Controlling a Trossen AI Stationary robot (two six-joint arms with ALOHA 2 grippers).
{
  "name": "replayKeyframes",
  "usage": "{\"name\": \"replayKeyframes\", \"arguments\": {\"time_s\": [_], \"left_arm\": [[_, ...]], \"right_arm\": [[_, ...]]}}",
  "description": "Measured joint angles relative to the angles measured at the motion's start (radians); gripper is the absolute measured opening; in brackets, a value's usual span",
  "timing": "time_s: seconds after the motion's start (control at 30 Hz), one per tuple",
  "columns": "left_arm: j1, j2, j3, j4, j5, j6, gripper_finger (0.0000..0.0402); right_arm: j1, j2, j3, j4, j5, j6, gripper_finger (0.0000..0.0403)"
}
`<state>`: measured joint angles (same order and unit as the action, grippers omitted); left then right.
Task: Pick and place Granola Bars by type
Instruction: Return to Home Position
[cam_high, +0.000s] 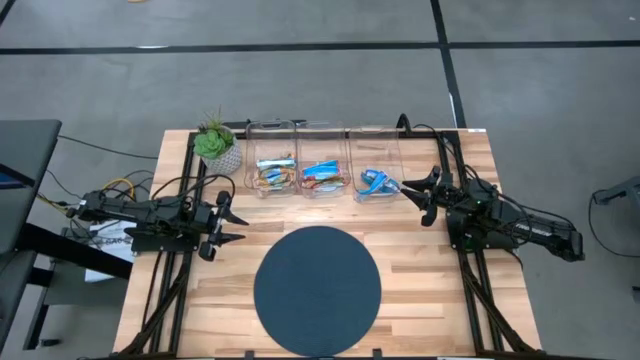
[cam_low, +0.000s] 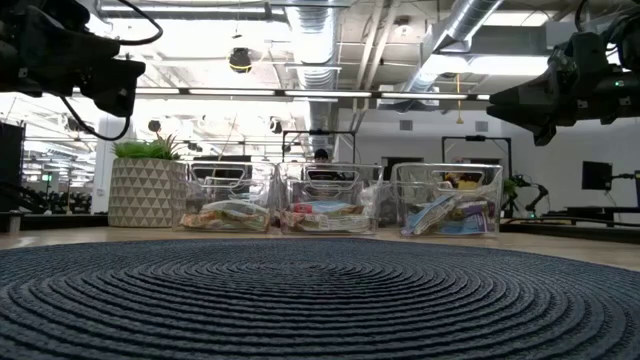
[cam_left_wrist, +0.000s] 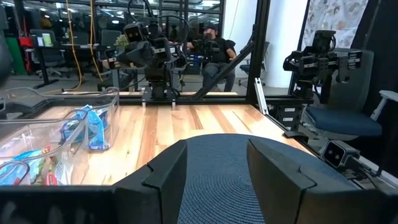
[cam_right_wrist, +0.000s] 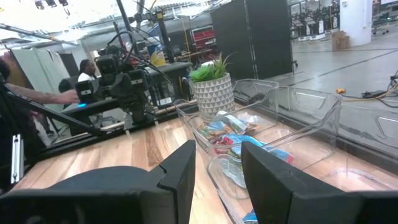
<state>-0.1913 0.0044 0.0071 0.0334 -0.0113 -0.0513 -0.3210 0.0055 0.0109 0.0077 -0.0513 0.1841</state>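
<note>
left claw (cam_high: 232, 228) and right claw (cam_high: 415, 198) gape empty; granola bars (cam_high: 322, 175) overlap uncountably inside clear bins (cam_high: 272, 126).

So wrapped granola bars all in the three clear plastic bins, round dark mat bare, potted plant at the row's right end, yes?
No: the green plant in its white patterned pot stands at the row's left end, per the high view. The wrapped bars do lie in the clear plastic bins, none on the round dark mat.

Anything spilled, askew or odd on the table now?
Nothing stands out. The wrapped granola bars all lie inside the three clear plastic bins, none on the round dark woven mat. Left gripper and right gripper hang open and empty above the table.
</note>
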Motion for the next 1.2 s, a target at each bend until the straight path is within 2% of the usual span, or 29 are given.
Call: {"name": "replayKeyframes", "arguments": {"time_s": [1.2], "left_arm": [[0.000,0.000,0.000,0.000,0.000,-0.002,0.0160]], "right_arm": [[0.000,0.000,0.000,0.000,0.000,0.000,0.0123]]}}
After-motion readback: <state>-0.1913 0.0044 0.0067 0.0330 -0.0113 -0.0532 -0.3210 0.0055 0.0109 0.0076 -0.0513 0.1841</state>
